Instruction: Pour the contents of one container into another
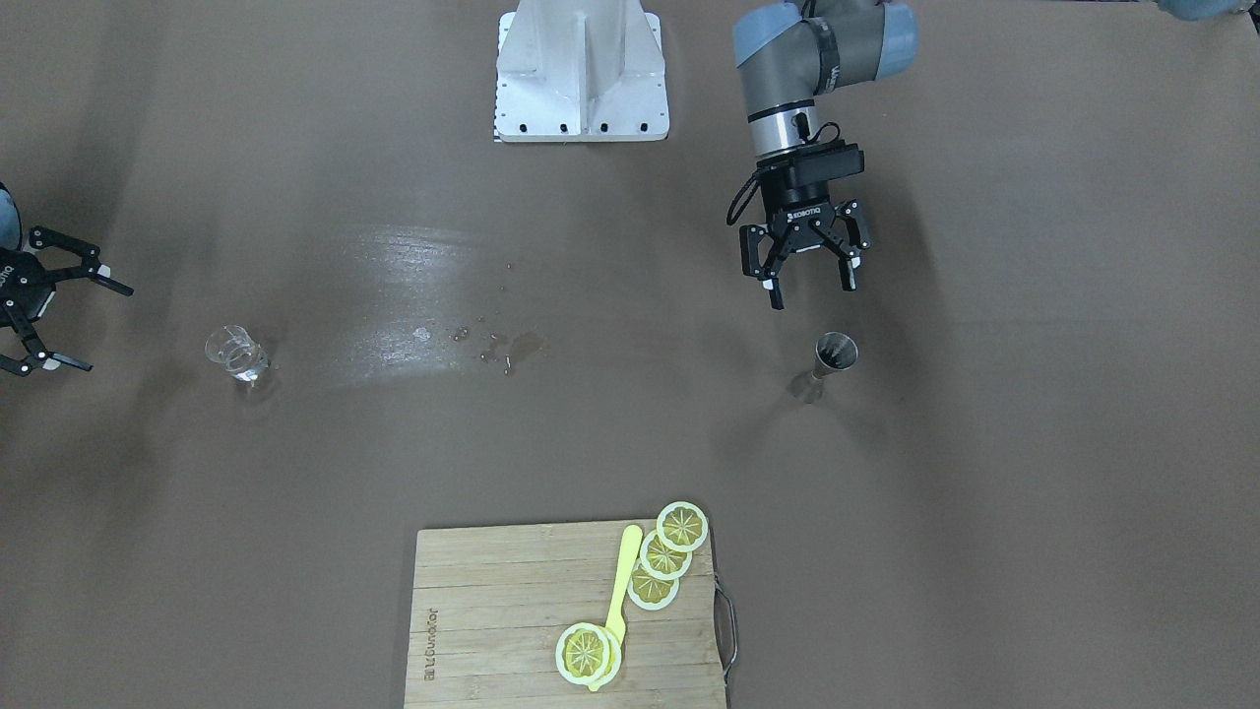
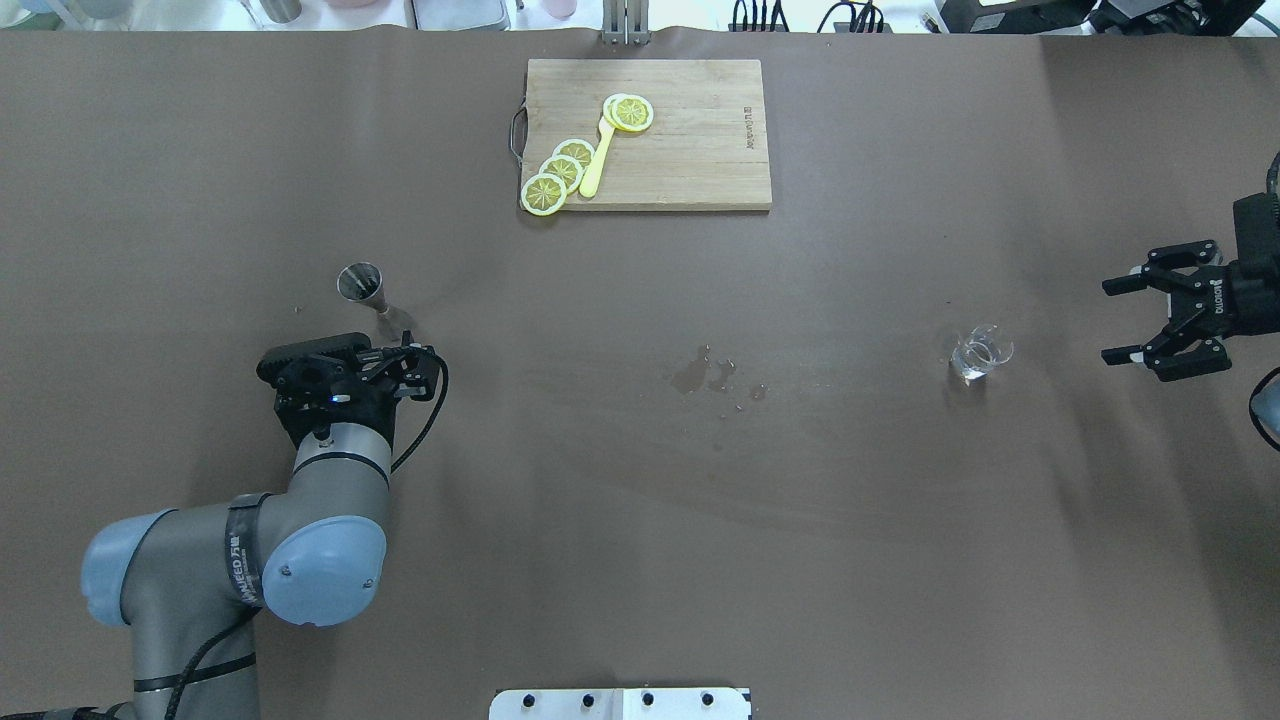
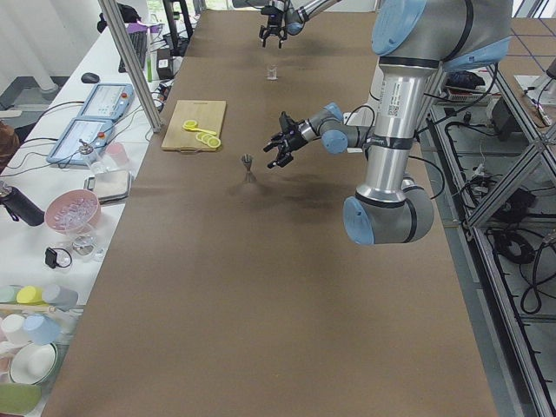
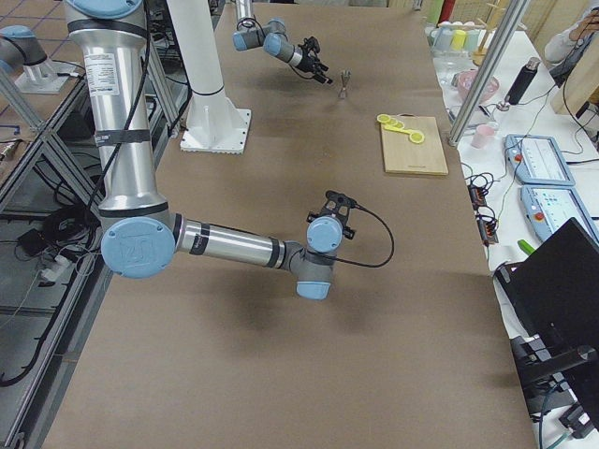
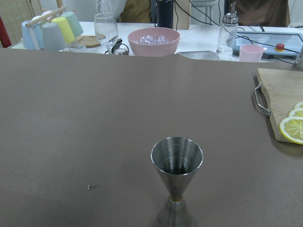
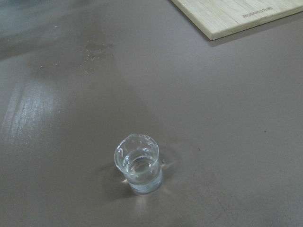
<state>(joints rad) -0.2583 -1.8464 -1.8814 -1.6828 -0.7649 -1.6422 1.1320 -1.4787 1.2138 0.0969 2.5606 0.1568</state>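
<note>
Left gripper hangs wide open just behind the jigger, which stands on the robot's left of the board, while the right gripper, also wide and empty, sits beyond the glass on the board's other side, so grasping and pouring are both yet to do.

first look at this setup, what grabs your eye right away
Two open grippers stand out: the left gripper hovers near a metal jigger, the right gripper faces a small clear glass at the table's other end. Between them is a wet spill, and a cutting board with lemon slices lies at the far edge.
</note>
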